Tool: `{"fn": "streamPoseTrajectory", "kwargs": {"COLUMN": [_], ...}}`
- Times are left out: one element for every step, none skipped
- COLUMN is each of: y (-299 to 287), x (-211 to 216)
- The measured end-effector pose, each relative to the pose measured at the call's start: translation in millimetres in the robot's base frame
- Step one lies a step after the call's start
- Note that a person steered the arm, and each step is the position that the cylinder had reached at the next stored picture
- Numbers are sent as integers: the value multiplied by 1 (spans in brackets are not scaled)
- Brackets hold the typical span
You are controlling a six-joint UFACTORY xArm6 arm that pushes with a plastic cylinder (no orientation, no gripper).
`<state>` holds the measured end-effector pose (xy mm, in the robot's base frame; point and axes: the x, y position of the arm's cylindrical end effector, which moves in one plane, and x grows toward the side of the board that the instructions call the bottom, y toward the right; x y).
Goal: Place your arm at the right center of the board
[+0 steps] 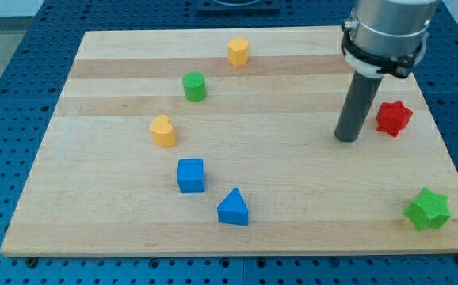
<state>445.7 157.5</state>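
A red star block (393, 118) sits near the view's right edge, with a green star block (428, 210) low in the right corner. A yellow hexagonal block (238, 51) lies near the top, a green cylinder (194, 86) below it, then a yellow heart-shaped block (163, 131), a blue cube (190, 175) and a blue triangular block (233, 208).

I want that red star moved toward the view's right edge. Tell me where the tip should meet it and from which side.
No grip possible; push instead. My tip sits just to the view's left of the red star block, apart from it. Come from that left side, contacting the middle of its left face, between points, so it probably slides rather than spins.
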Motion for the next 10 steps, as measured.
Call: {"fn": "streamPoseTrajectory", "kwargs": {"y": [27,52,108,152,175,175,175,174,161,144], "x": [-64,-77,-103,-118,-84,-63,-37,-22,-12,-10]}}
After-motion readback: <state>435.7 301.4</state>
